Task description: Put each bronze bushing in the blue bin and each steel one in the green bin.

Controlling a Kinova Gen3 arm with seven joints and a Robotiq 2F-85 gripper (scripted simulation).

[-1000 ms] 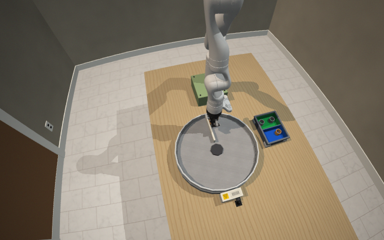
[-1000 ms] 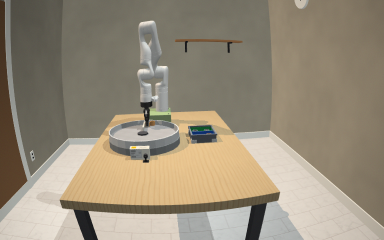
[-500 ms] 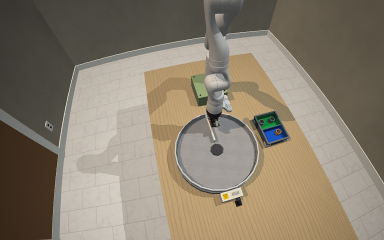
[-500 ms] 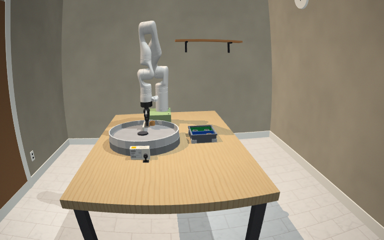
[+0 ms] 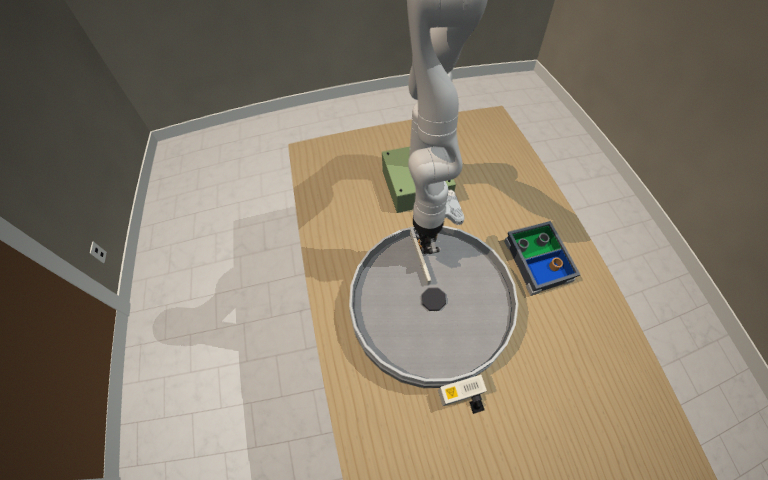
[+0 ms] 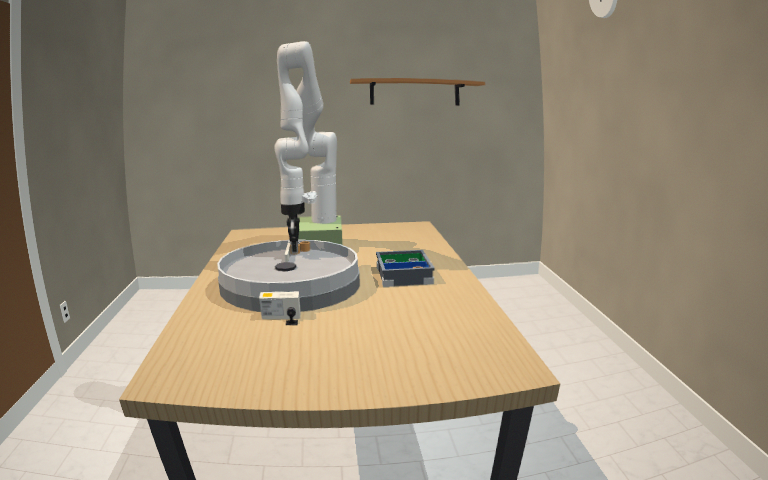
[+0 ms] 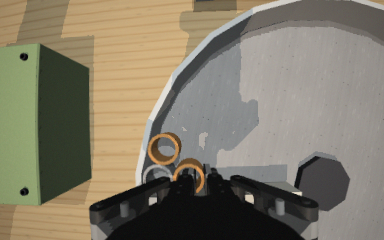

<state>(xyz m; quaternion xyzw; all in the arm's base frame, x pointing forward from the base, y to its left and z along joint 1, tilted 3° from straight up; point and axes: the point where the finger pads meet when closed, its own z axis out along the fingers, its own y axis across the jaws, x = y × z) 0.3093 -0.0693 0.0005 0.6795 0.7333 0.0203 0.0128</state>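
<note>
At the near rim of the turntable (image 5: 475,339) (image 6: 334,271) (image 7: 320,90), a pale boxed device (image 5: 463,389) (image 6: 279,305) is set on the table (image 5: 566,396) (image 6: 339,356) (image 7: 117,100). To the right, one bronze bushing (image 5: 557,262) (image 6: 417,267) is held upright in the nearer, blue bin (image 5: 538,272) (image 6: 396,264); two steel bushings (image 5: 543,238) (image 6: 413,259) stand in the green bin (image 5: 531,250) (image 6: 402,256) behind it. A pale bar (image 5: 421,260) (image 6: 287,253) (image 7: 271,184) is stretched from near the dark hub (image 5: 433,298) (image 6: 285,266) (image 7: 323,183) toward the far rim. Right of it, the gripper (image 5: 433,249) (image 6: 293,250) (image 7: 199,172), pointed down, is clenched on the wall of a second bronze bushing (image 7: 187,164), its long axis vertical, open end up. Beside that, a third bronze bushing (image 6: 304,246) (image 7: 164,149) and a third steel bushing (image 7: 156,171) are seen upright by the far rim.

Between earlier top and exterior pictures and now, no clear shift of arm (image 5: 433,118) (image 6: 292,107), gripper (image 5: 431,249) (image 6: 293,249) or bushings in bins near bench's right edge, seen from exterior side. Turntable (image 5: 353,333) (image 6: 288,288), toward bench's left edge: any turning too slight to tell. Wrist view has no earlier picture, so change among bushings by gripper (image 7: 201,182) cannot be told there.
</note>
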